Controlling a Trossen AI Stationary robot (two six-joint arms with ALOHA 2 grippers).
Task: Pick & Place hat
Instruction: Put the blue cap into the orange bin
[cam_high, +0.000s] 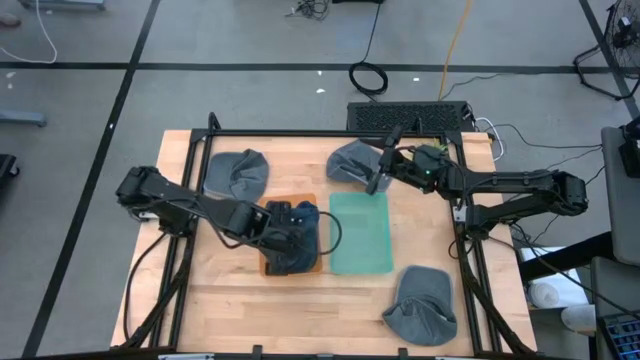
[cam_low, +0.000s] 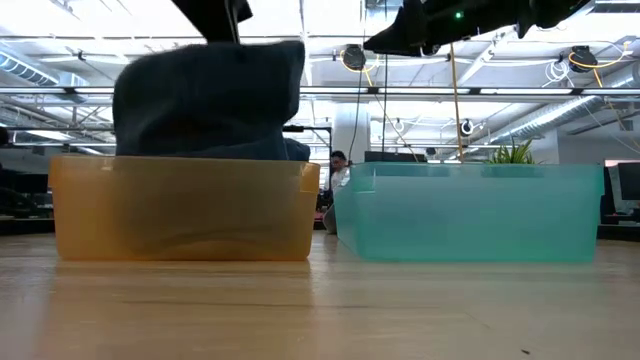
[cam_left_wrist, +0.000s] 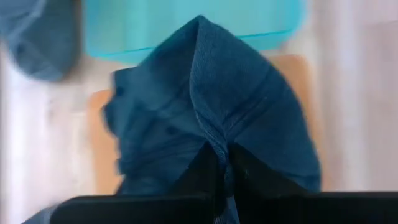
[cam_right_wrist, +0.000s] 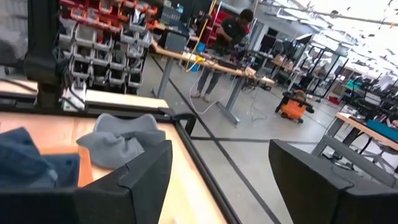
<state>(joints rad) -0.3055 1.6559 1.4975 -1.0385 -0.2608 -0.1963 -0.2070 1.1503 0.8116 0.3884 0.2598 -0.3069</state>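
High view: my left gripper (cam_high: 300, 222) is pinching the dark blue hat (cam_high: 290, 240) over the orange bin (cam_high: 290, 266). Right gripper (cam_high: 380, 176), fingers spread, hovers above the teal bin's (cam_high: 360, 235) far edge.

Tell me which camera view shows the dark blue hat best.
The left wrist view: the dark blue hat fills it, its fabric pinched in the shut left gripper above the orange bin. The high view shows the hat small, partly under the arm; the low view shows its side above the bin's wall; the right wrist view catches only an edge.
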